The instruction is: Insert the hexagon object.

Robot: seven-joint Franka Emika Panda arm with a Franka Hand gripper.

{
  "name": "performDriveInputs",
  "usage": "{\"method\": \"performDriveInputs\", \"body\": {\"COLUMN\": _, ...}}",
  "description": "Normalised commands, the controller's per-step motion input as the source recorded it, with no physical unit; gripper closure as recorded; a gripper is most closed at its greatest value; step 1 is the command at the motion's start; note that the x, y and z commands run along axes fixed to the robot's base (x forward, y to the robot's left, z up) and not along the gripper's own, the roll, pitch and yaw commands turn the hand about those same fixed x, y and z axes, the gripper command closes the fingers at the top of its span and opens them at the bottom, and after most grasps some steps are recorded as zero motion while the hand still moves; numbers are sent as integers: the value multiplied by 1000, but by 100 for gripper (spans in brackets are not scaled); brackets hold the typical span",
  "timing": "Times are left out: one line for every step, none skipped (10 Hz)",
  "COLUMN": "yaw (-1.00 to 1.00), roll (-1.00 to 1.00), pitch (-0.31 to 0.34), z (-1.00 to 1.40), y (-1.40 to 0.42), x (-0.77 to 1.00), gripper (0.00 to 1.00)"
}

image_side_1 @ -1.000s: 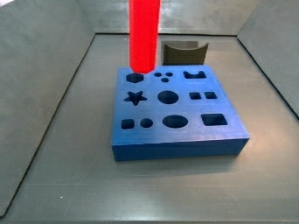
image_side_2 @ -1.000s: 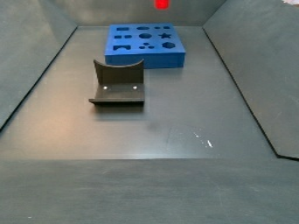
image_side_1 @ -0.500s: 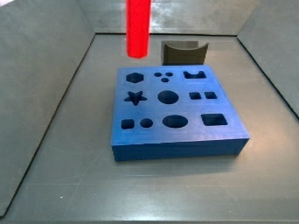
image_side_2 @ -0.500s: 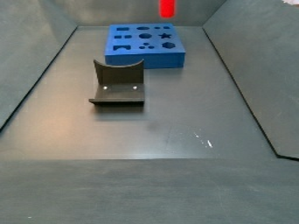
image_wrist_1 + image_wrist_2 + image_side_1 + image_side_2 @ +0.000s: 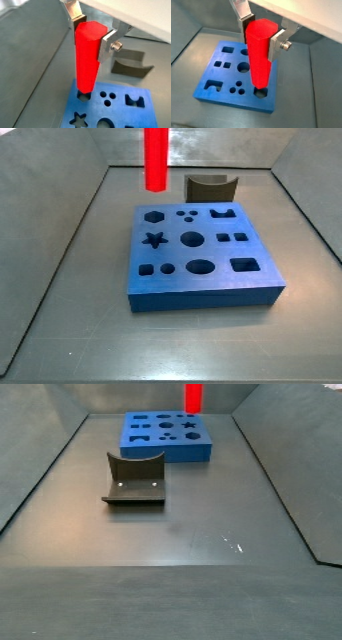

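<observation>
The hexagon object (image 5: pixel 87 60) is a bright red six-sided rod, held upright between the silver fingers (image 5: pixel 107 41) of my gripper (image 5: pixel 90 26). In both wrist views it hangs above the blue block (image 5: pixel 234 80), its lower end over a hole (image 5: pixel 259 92) near the block's corner. In both side views only the rod shows (image 5: pixel 156 158) (image 5: pixel 193 397), well above the blue block (image 5: pixel 203 258) (image 5: pixel 167 436); the gripper itself is out of frame there.
A dark grey curved block (image 5: pixel 135 480) (image 5: pixel 211 186) (image 5: pixel 130 65) stands on the grey floor beside the blue block. Sloping grey walls (image 5: pixel 60 238) enclose the floor on all sides. The blue block has several shaped holes, including a star (image 5: pixel 155 240).
The red rod has moved across above the blue block and now hangs near the hexagon hole.
</observation>
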Motion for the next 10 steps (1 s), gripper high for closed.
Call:
{"method": "performDriveInputs", "body": {"yaw": -557, "roll": 134, "pitch": -299, "z": -391, "y": 134, "x": 0, "gripper": 100}}
{"method": "performDriveInputs", "body": {"yaw": -411, "roll": 251, "pitch": -183, "z": -514, "y": 0, "x": 0, "gripper": 100}}
{"method": "performDriveInputs", "body": {"yaw": -63, "roll": 280, "pitch": -149, "z": -509, "y": -63, "x": 0, "gripper": 100}}
{"method": "performDriveInputs", "body": {"yaw": 97, "roll": 276, "pitch": -180, "z": -500, "y": -57, "x": -57, "gripper": 100}}
{"method": "performDriveInputs", "body": {"yaw": 157, "roll": 199, "pitch": -114, "z": -434, "y": -3, "x": -49, "gripper": 100}}
{"method": "performDriveInputs", "body": {"yaw": 46, "roll": 73, "pitch": -93, "z": -443, "y": 0, "x": -77, "gripper": 100}}
{"method": "performDriveInputs", "body": {"yaw": 43, "roll": -39, "pitch": -106, "z": -320, "y": -14, "x": -166, "gripper": 100}}
{"method": "performDriveInputs", "body": {"yaw": 37, "roll": -81, "pitch": -63, "z": -180, "y": -23, "x": -23, "gripper": 100}}
{"method": "performDriveInputs", "body": {"yaw": 3, "roll": -129, "pitch": -44, "z": -71, "y": -31, "x": 0, "gripper": 100}}
{"method": "performDriveInputs", "body": {"yaw": 29, "roll": -143, "pitch": -63, "z": -40, "y": -51, "x": -63, "gripper": 100}}
